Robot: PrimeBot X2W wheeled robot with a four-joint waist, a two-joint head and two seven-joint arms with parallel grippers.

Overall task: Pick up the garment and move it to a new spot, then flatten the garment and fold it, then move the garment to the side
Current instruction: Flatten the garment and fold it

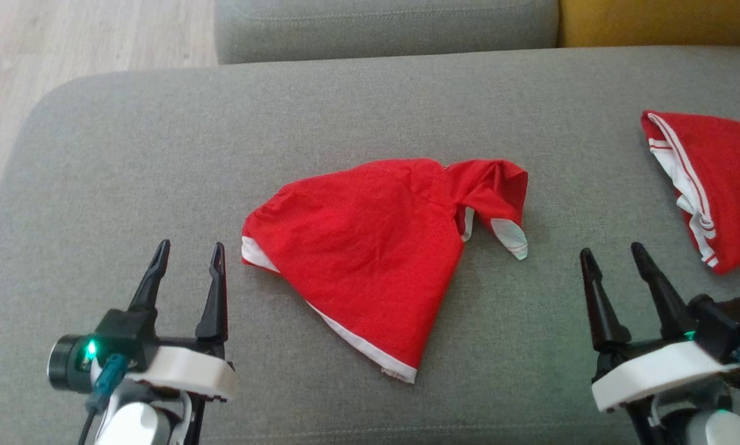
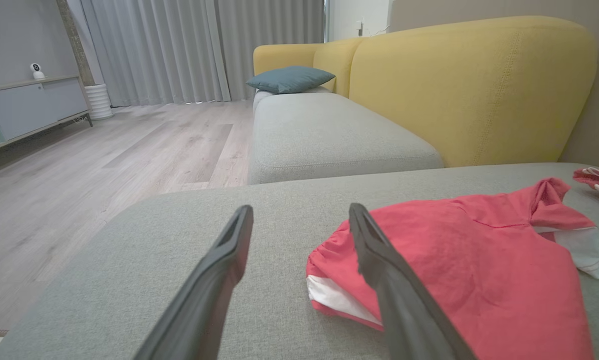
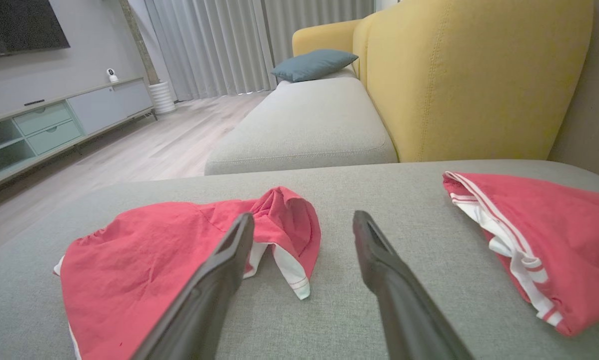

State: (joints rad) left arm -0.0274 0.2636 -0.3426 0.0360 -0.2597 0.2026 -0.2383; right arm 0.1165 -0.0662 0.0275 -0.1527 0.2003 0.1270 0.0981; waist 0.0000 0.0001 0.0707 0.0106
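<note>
Head view: the garment point(image 1: 370, 247), red with white trim, lies crumpled near the middle of the grey sofa cushion point(image 1: 129, 154), with one end twisted into a bunch at its far right. The left hand point(image 1: 190, 244) hovers just beside the garment's left edge and the right hand point(image 1: 611, 249) stands near its right side. Both are released, jaws spread, grasping nothing. A second red garment point(image 1: 716, 185) lies well apart at the cushion's right edge. Left wrist view: the left hand's fingers point(image 2: 219, 270) point across the cushion, and the garment's white-edged corner lies just past the inner finger, not between the jaws. A yellow backrest point(image 2: 469, 90) and a blue pillow point(image 2: 289, 79) stand beyond. Right wrist view: the twisted bunch sits just ahead of the right hand's inner finger, and the second garment lies off to the outer side. Assessment: the first step, picking up the garment, is in hand and no grasp is made yet. The next move calls for each hand to advance inward and lower until a fabric edge sits between its jaws. The left should take the white-edged corner and the right the bunched end. Both should then clench and lift together, keeping clear of the second garment.
</note>
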